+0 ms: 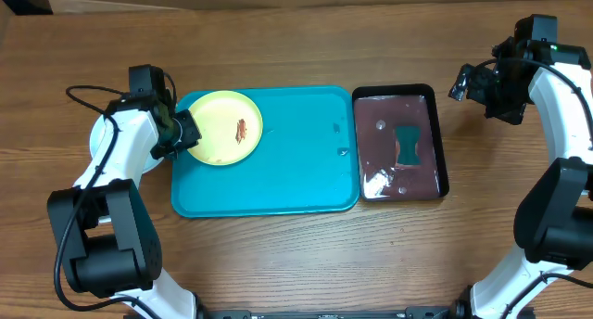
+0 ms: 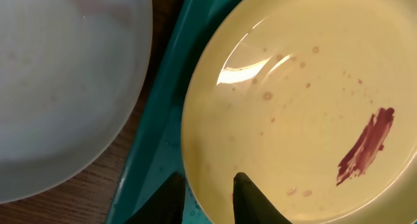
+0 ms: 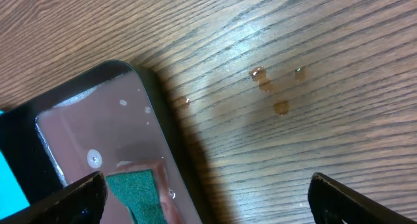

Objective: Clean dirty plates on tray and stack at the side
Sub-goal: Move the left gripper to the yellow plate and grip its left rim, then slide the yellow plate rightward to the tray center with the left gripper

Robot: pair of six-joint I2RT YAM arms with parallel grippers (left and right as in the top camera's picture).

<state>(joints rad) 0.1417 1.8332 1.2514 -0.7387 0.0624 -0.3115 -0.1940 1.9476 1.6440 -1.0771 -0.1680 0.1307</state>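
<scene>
Closest to the lens in the left wrist view, the left gripper (image 2: 207, 199) is closed down narrow on the near rim of the yellow plate (image 2: 306, 87), with one dark finger (image 2: 254, 201) on the plate's upper face and the other outside its edge. To the left of that grip, the white plate (image 2: 65, 87) lies on the wooden table (image 2: 85, 198) just beside the blue tray (image 2: 163, 113), with a faint pink stain near its top edge. The yellow plate sits in the tray's far left corner and carries a reddish-brown smear (image 2: 367, 146), small spots and a wet sheen. That sheen is the main worry. A pinch on a thin, slick rim may slip, or let the plate swing down and catch the tray's raised edge. Carried leftward, it could also knock the white plate or land on it unwashed. Further right, the black tray (image 1: 400, 143) sits just beside the blue one, holding reddish liquid and a green sponge (image 1: 408, 145). Lifting that soaked sponge across would likely drip; drops (image 3: 270, 87) already mark the wood. At the far right, the right gripper (image 3: 207, 185) hangs spread fully wide and empty over bare table past the black tray's corner, well apart from the sponge. No blue plate is in view.
</scene>
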